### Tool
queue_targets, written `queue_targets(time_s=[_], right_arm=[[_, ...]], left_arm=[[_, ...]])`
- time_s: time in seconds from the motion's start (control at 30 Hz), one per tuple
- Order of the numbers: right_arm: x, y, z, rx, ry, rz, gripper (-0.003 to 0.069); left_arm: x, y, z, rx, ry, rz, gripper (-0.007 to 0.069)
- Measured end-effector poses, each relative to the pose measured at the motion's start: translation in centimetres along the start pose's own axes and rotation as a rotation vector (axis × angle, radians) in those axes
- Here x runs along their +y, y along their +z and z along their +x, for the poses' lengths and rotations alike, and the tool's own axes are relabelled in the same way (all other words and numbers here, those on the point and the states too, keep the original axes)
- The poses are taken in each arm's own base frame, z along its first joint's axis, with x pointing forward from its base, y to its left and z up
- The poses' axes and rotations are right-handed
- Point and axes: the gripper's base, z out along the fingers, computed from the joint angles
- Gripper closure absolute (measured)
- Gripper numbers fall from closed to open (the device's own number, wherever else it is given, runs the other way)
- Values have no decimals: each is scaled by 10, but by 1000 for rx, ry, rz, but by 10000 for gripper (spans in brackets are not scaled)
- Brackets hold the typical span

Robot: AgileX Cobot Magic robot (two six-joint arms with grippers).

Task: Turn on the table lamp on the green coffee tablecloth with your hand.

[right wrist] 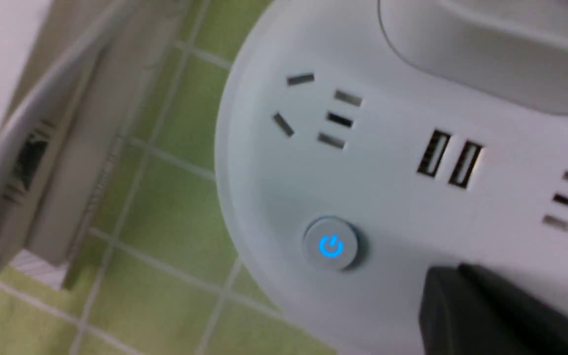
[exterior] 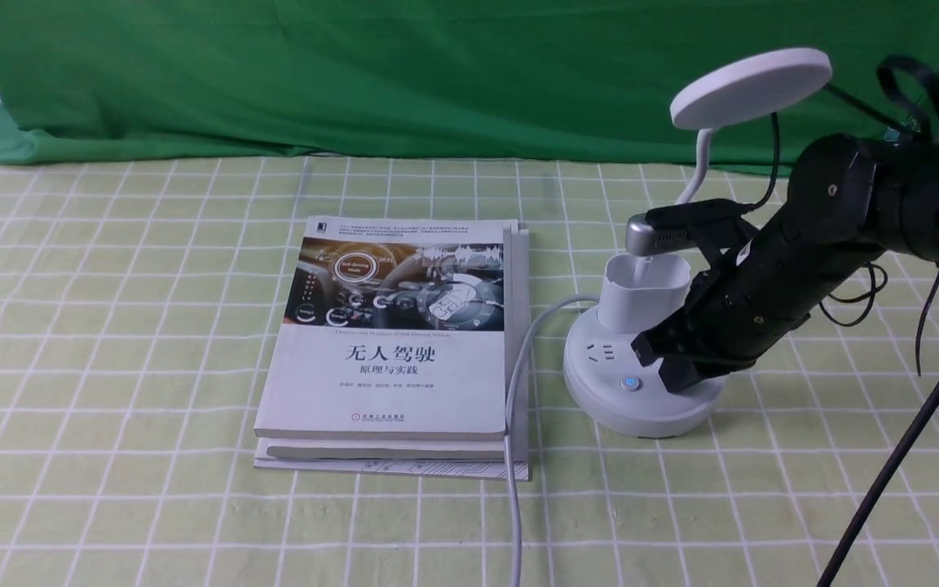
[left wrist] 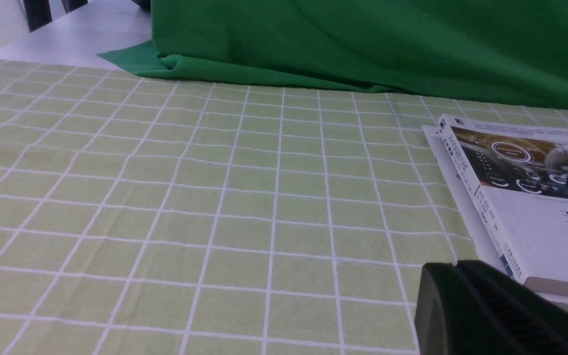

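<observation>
The white table lamp (exterior: 641, 408) stands on the green coffee tablecloth (exterior: 111, 326) at the right, with its disc head (exterior: 751, 86) raised on a thin neck and a cup holder (exterior: 641, 293) on the round base. A round button (exterior: 629, 383) on the base glows blue. My right gripper (exterior: 663, 364) is shut and empty, its tips resting low on the base just right of that button. In the right wrist view the button (right wrist: 331, 245) sits close beside the fingertips (right wrist: 442, 286). My left gripper (left wrist: 442, 271) is shut and empty, low over the cloth.
A stack of books (exterior: 404, 326) lies left of the lamp, also in the left wrist view (left wrist: 535, 197). The lamp's grey cable (exterior: 514, 383) runs along the books toward the front edge. A dark green backdrop (exterior: 437, 73) hangs behind. Black cables (exterior: 910, 440) trail at the right.
</observation>
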Motion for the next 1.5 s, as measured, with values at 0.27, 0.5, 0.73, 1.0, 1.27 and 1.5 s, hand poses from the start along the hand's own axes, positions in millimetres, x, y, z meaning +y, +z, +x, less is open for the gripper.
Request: queue_targets(time_s=[0.27, 0.5, 0.73, 1.0, 1.27, 1.5], right_arm=[[1, -4, 0, -5, 3, -7, 627], [7, -36, 2, -62, -17, 2, 627], [8, -31, 27, 1, -7, -4, 627], [20, -85, 68, -111, -20, 10, 627], [33, -133, 137, -253, -4, 18, 625], [44, -173, 180, -424, 51, 7, 617]], left_arm=[[0, 0, 0, 0, 0, 0, 622], [0, 0, 0, 0, 0, 0, 622], [0, 0, 0, 0, 0, 0, 622], [0, 0, 0, 0, 0, 0, 622], [0, 0, 0, 0, 0, 0, 622], [0, 0, 0, 0, 0, 0, 622]])
